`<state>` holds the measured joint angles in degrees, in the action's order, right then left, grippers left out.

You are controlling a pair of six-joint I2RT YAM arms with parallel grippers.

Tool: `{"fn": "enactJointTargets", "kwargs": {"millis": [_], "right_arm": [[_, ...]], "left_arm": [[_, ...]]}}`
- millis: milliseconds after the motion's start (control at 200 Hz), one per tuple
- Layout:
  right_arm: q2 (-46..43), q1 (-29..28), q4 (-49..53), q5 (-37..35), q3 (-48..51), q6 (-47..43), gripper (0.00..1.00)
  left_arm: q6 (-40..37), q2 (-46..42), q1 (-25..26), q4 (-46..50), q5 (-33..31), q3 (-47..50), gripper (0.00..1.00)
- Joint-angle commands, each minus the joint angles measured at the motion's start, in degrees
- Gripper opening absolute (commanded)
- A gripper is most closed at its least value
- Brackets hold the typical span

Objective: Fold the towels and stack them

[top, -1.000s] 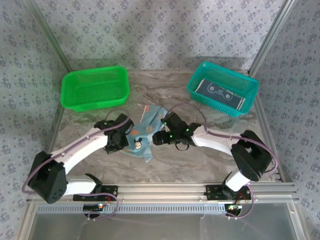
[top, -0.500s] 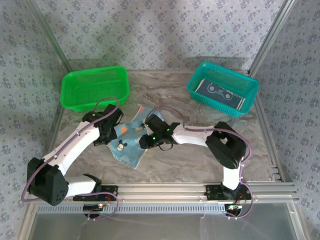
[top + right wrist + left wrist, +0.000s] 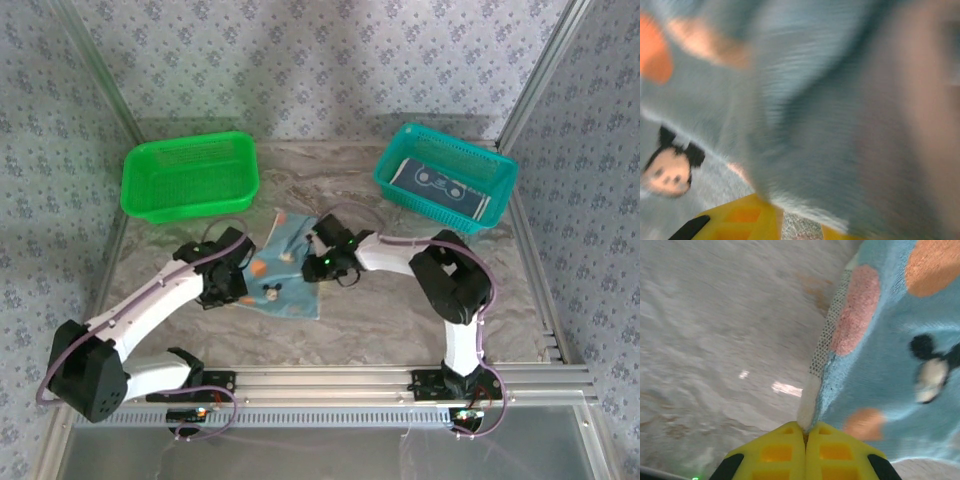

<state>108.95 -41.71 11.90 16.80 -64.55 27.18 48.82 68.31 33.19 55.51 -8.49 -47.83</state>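
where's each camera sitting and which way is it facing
Top external: above and behind the bases, facing down at the table; both arms, left gripper, right gripper, towel.
Left wrist: on the left arm, facing along its shut yellow fingers pinching the towel's edge.
Right wrist: on the right arm, facing the towel close up, blurred, over its yellow fingers.
Shared: all three see the towel.

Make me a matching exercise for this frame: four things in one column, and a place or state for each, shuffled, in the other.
1 green basket
2 teal basket
3 towel
4 left gripper

A far right of the table, dark printed item inside
B far left of the table
C shut on the towel's edge
D lying at mid-table

Pairs: 1-B, 2-A, 3-D, 4-C
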Motion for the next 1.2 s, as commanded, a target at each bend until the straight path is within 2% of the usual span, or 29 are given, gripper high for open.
{"fn": "enactJointTargets", "kwargs": {"millis": [0, 85, 190, 335, 550, 710, 1014, 1109, 1199], "right_arm": [[-1.4, 6.8, 9.4, -6.7, 2.0, -7.2, 0.30], [-3.6, 9.8, 11.1, -7.6, 1.8, -9.5, 0.35], [-6.6, 9.4, 12.9, -8.3, 2.5, -9.4, 0.41], [-12.9, 4.2, 12.8, -13.2, 7.7, -3.3, 0.46], [-19.6, -6.2, 11.4, -20.4, 15.6, 10.3, 0.45], [-19.0, -9.7, 10.6, -21.9, 17.9, 15.2, 0.42], [-15.2, -13.5, 9.4, -23.1, 17.3, 17.3, 0.41], [-13.6, -15.5, 9.8, -24.5, 17.2, 18.9, 0.35], [-12.2, -17.3, 9.7, -25.4, 17.8, 20.6, 0.22]], "left_arm": [[4.4, 1.1, 4.6, -6.4, 4.5, 1.1, 0.00], [6.4, 3.9, 7.0, -8.7, 4.7, 1.1, 0.00], [8.6, 7.4, 8.9, -9.7, 3.8, 0.9, 0.00], [9.7, 9.4, 9.1, -11.9, 4.2, 1.7, 0.00], [9.8, 9.9, 9.2, -13.3, 4.2, 2.5, 0.00], [9.7, 10.3, 9.2, -14.0, 5.0, 3.2, 0.00], [9.7, 11.1, 9.3, -14.2, 5.3, 3.5, 0.00], [9.9, 11.1, 9.3, -14.0, 5.2, 3.5, 0.00], [10.1, 11.2, 9.4, -14.2, 4.9, 3.6, 0.00]]}}
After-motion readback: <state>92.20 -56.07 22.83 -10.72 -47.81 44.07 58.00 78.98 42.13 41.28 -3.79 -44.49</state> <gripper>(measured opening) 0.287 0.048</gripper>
